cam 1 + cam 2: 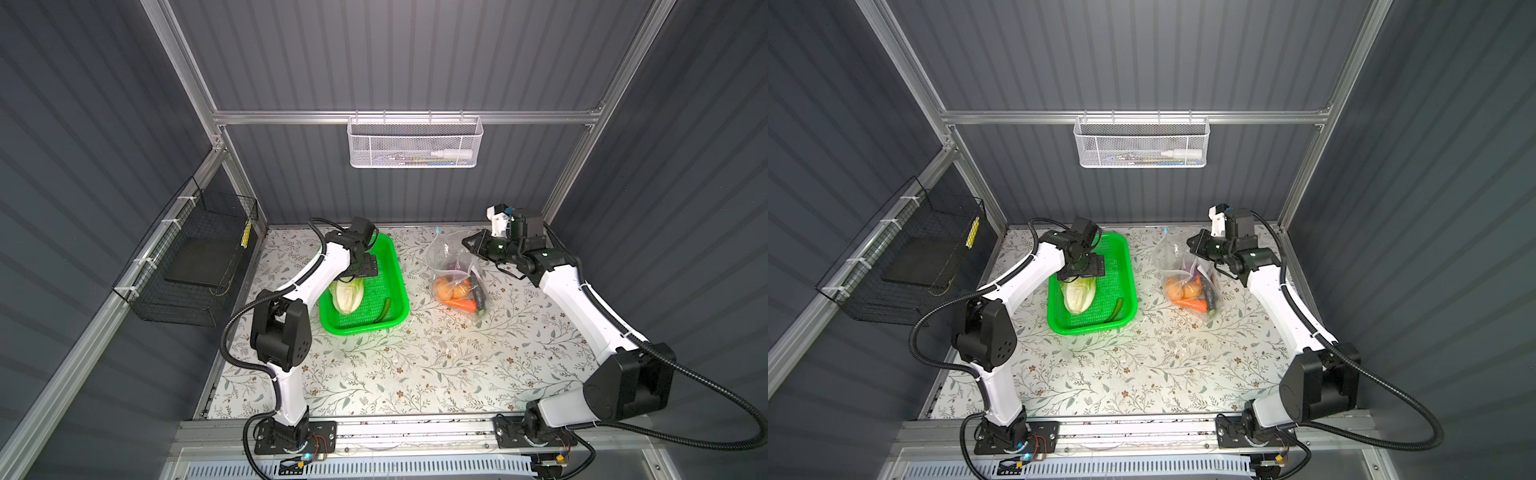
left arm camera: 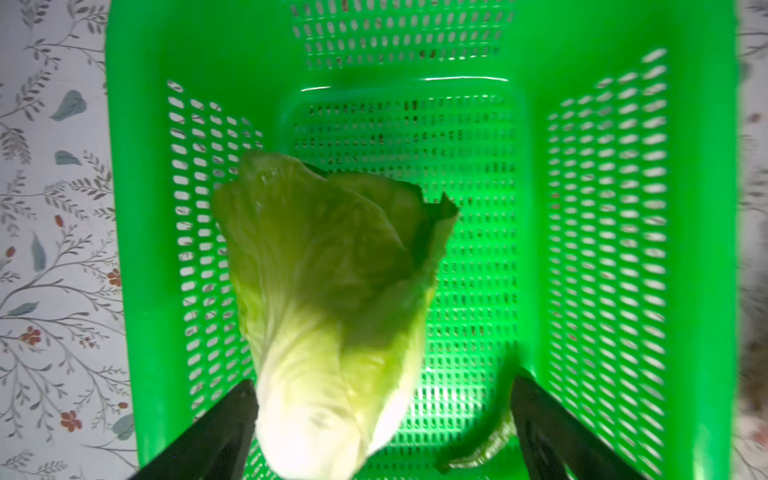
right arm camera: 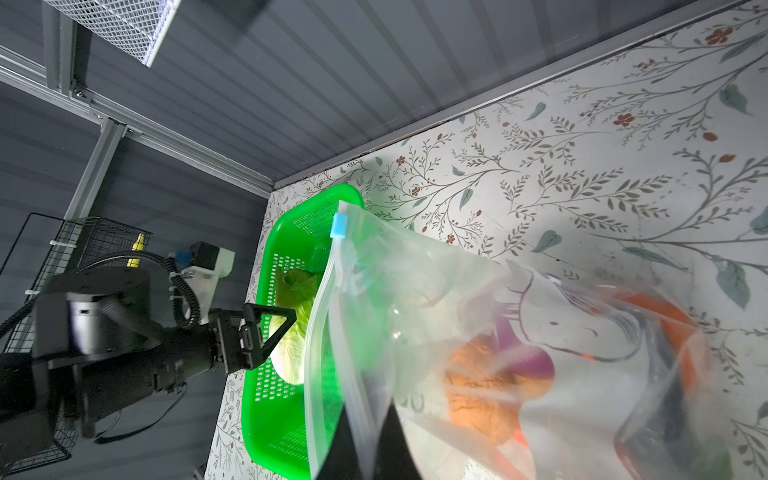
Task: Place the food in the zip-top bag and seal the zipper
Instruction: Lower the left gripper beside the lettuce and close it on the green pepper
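Observation:
The pale-green napa cabbage [image 1: 347, 297] [image 2: 332, 311] lies in the green basket [image 1: 400, 286] [image 2: 137, 249]. My left gripper [image 1: 357, 277] [image 2: 382, 380] hangs just over the cabbage, open wide, with the cabbage between its fingers [image 2: 220, 432]. The clear zip-top bag [image 1: 455, 266] [image 3: 457, 291] stands to the right, and my right gripper [image 1: 471, 243] [image 3: 376, 444] is shut on its mouth edge, holding it up. The zipper's light-blue slider [image 3: 338, 226] sits at the far end of the strip. Inside the bag are orange pieces [image 1: 451, 289], a carrot [image 1: 462, 304], a purple onion [image 3: 528, 365] and a dark eggplant [image 1: 478, 296].
A dark green curved pod [image 1: 384, 309] [image 2: 486, 440] lies in the basket next to the cabbage. A black wire cage [image 1: 191, 266] hangs on the left wall. A white mesh basket [image 1: 415, 143] hangs on the back rail. The floral table [image 1: 415, 365] stretches toward the front.

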Controlling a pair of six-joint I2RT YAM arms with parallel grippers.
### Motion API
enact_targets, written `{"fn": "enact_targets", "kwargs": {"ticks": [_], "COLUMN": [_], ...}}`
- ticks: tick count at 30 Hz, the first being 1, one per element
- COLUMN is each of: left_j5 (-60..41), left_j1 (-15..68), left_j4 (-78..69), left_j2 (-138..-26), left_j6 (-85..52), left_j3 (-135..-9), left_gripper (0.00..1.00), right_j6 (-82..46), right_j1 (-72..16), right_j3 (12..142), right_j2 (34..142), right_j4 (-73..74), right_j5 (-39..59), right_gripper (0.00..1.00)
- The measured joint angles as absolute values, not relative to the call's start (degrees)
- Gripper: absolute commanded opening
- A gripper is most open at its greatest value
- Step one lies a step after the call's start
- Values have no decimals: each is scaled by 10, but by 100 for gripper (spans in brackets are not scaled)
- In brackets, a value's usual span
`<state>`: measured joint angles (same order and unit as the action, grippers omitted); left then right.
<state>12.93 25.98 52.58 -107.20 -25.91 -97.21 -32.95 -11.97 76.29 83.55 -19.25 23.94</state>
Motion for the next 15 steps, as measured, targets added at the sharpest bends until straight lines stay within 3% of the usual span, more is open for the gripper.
{"fn": "enact_targets", "kwargs": {"ticks": [6,15], "left_j5": [62,-4], "left_j1": [325,352], "left_j4": [501,480], "left_j2": [-1017,-1042], "left_j6": [-212,-170], "left_j3": [-933,-840], "left_gripper": [72,78], "right_j6": [-330,-330], "right_j1": [-119,-117], "right_j3": [744,739], "right_j2": [823,820], "right_j4": [-188,-184], "right_j5": [240,239], "right_gripper": [0,0]}}
